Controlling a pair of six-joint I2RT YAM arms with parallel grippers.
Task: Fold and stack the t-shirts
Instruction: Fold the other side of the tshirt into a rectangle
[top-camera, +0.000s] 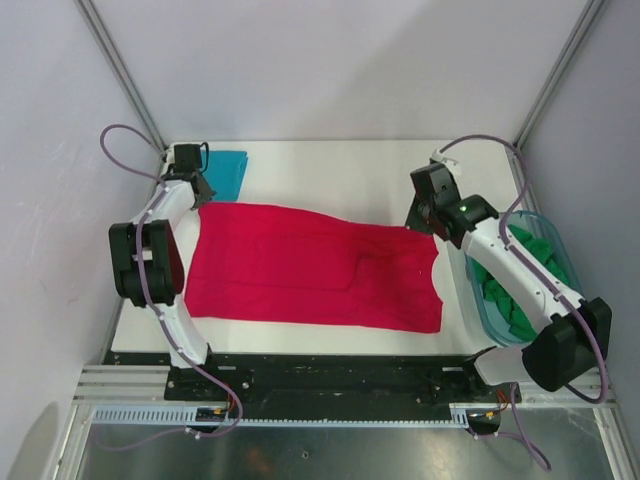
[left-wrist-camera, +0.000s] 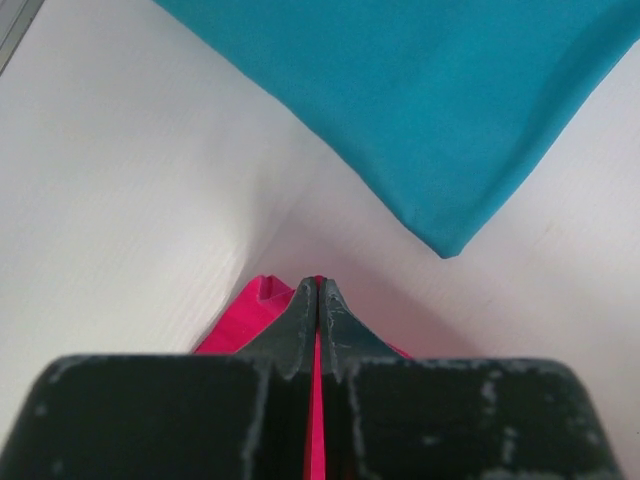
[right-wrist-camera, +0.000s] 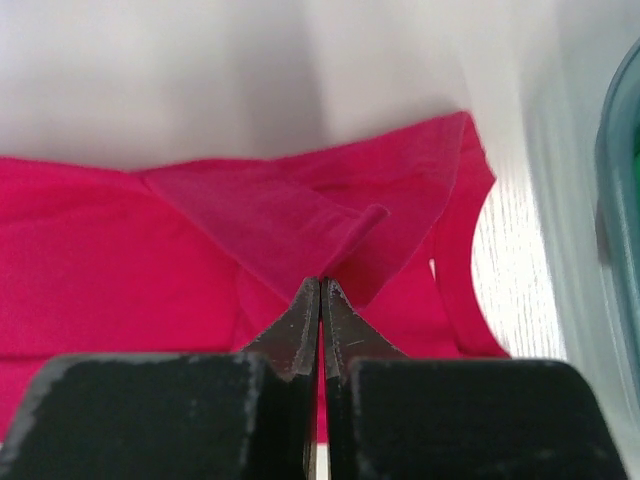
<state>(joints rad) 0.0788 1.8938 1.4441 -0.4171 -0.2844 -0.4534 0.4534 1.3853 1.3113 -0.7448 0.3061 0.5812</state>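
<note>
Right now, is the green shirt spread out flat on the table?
No, the green shirt is bunched up inside the plastic tub at the table's right edge.

A robot lab cell is shown: a table (top-camera: 330, 170) is enclosed by plain walls (top-camera: 340, 60) and metal posts (top-camera: 120, 70), and two arms (top-camera: 150, 262) are mounted at its edge.

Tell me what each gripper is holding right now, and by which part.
Both pinch the red t-shirt: the left gripper its far left corner, the right gripper its far right corner.
</note>
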